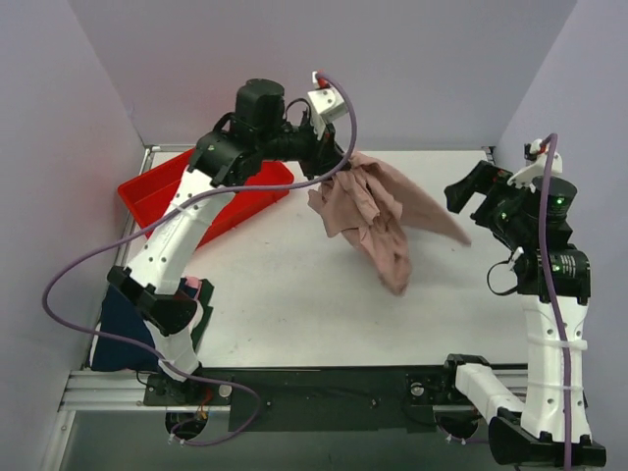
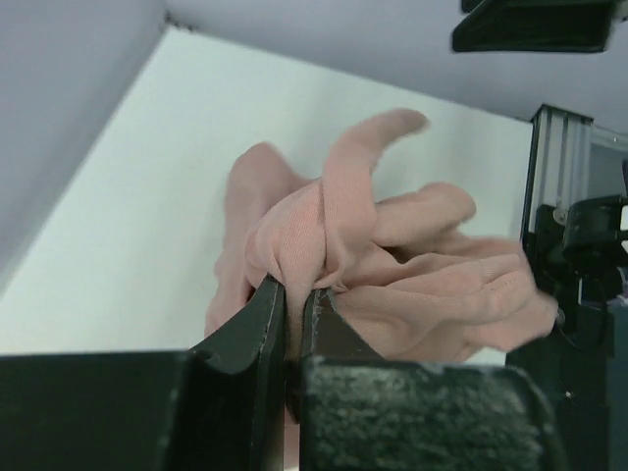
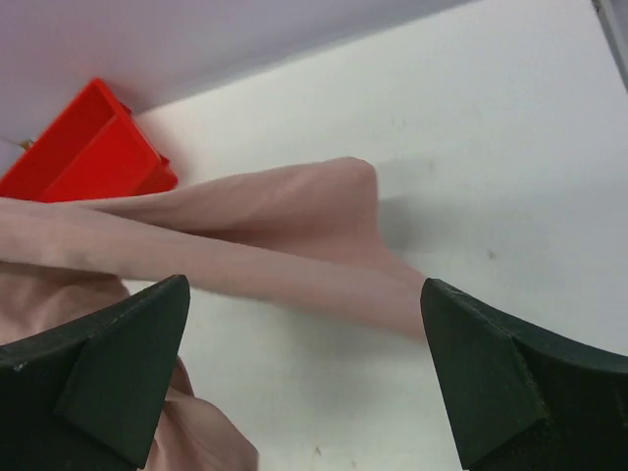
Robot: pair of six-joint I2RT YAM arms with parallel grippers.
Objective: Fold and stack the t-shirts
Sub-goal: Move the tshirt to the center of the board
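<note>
My left gripper (image 1: 337, 165) is shut on a bunch of the dusty-pink t-shirt (image 1: 378, 216) and holds it up over the back middle of the table; the cloth hangs crumpled, one corner trailing right. In the left wrist view the pink cloth (image 2: 392, 255) is pinched between the jaws of the left gripper (image 2: 297, 291). My right gripper (image 1: 469, 196) is open and empty at the right, just beyond the shirt's trailing corner (image 3: 294, 245). The navy blue folded t-shirt (image 1: 123, 329) lies at the near left edge, partly hidden by the left arm.
A red plastic tray (image 1: 167, 191) stands at the back left, also seen in the right wrist view (image 3: 88, 147). Grey walls enclose the white table (image 1: 285, 294) on three sides. A black rail runs along the near edge.
</note>
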